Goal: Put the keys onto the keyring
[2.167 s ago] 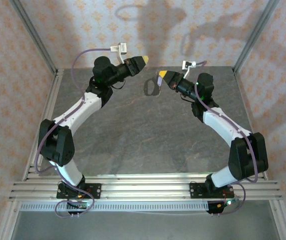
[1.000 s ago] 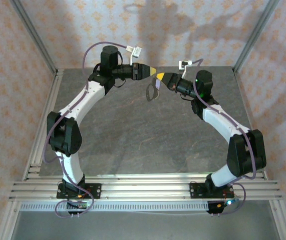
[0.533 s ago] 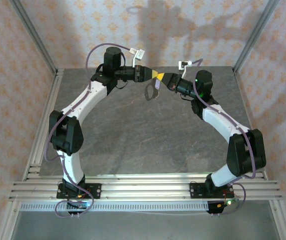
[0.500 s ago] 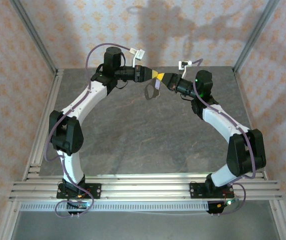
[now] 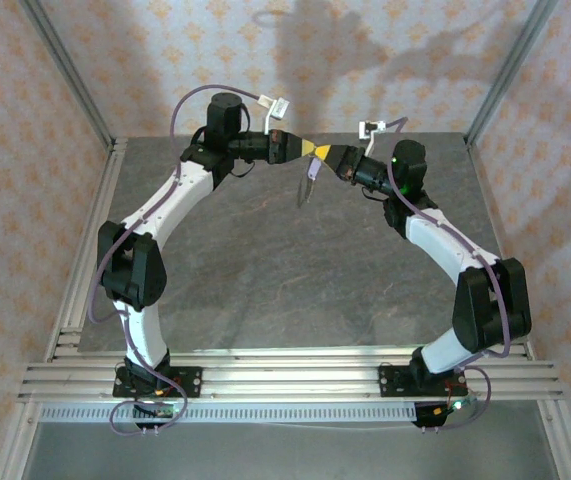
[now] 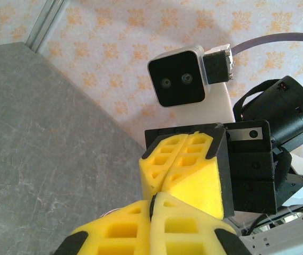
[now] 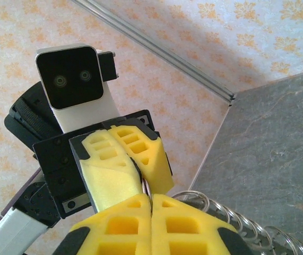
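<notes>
The left gripper [image 5: 308,148] and the right gripper [image 5: 328,155] meet tip to tip above the far middle of the table [image 5: 265,270]. Each has its yellow foam fingers pressed together. In both wrist views the two pairs of tips touch, with the seams nearly in line.

The right wrist view shows a thin wire [image 7: 145,186] at the joint where the tips meet. A coil [image 7: 236,223] of pale metal loops lies just beside the right fingers.

From above, the keyring [image 5: 307,185] hangs edge-on just under the meeting point and off the table, seemingly from the right gripper's pinch. I cannot tell whether the left fingers nip anything. The key is too small to make out for certain.

The left arm rises from its base along the left side of the table and bends at the elbow. It slants up to the far edge, where its wrist turns the gripper level and pointing right. The right arm mirrors it: elbow out to the right, forearm slanting up and inward, gripper pointing left. Together they form an arch.
</notes>
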Controlling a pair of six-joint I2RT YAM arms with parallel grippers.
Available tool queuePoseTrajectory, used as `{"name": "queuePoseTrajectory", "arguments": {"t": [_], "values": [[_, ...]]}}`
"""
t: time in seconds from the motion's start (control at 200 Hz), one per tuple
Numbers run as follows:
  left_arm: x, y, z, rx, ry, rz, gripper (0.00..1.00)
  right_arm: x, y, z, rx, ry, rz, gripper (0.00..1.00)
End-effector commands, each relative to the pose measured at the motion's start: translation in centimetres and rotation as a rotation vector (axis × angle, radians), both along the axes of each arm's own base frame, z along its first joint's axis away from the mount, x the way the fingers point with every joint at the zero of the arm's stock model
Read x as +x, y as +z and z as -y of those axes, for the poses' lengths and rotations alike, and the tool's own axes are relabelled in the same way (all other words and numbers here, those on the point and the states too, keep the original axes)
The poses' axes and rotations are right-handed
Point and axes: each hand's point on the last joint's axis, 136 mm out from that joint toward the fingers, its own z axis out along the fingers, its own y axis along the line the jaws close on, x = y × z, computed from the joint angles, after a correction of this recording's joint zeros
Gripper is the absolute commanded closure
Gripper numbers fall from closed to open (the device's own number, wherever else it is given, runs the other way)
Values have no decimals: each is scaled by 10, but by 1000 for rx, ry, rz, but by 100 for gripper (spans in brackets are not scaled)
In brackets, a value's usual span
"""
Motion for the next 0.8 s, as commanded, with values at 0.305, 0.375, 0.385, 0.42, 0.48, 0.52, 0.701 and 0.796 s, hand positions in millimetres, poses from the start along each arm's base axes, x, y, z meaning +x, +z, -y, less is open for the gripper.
{"name": "queuePoseTrajectory", "arguments": {"t": [0.305, 0.375, 0.385, 0.42, 0.48, 0.52, 0.701, 0.796], "values": [[0, 45, -11, -122, 257, 65, 100, -18, 25, 6, 27, -25, 91, 72], [-1, 47, -13, -129, 273, 71, 100, -21, 26, 8, 30, -38, 92, 70], [-1, 47, -13, -129, 275, 71, 100, -22, 27, 9, 31, -40, 95, 70], [-2, 47, -14, -131, 279, 72, 100, -23, 29, 10, 32, -49, 98, 68], [-2, 48, -16, -137, 291, 73, 100, -25, 30, 13, 28, -66, 104, 66], [-3, 48, -17, -140, 296, 74, 100, -27, 30, 16, 22, -83, 106, 65], [-5, 53, -19, -160, 305, 79, 100, -34, 35, 27, 17, -157, 124, 64], [-7, 56, -20, -169, 310, 86, 100, -35, 37, 31, 13, -178, 128, 63]]}}
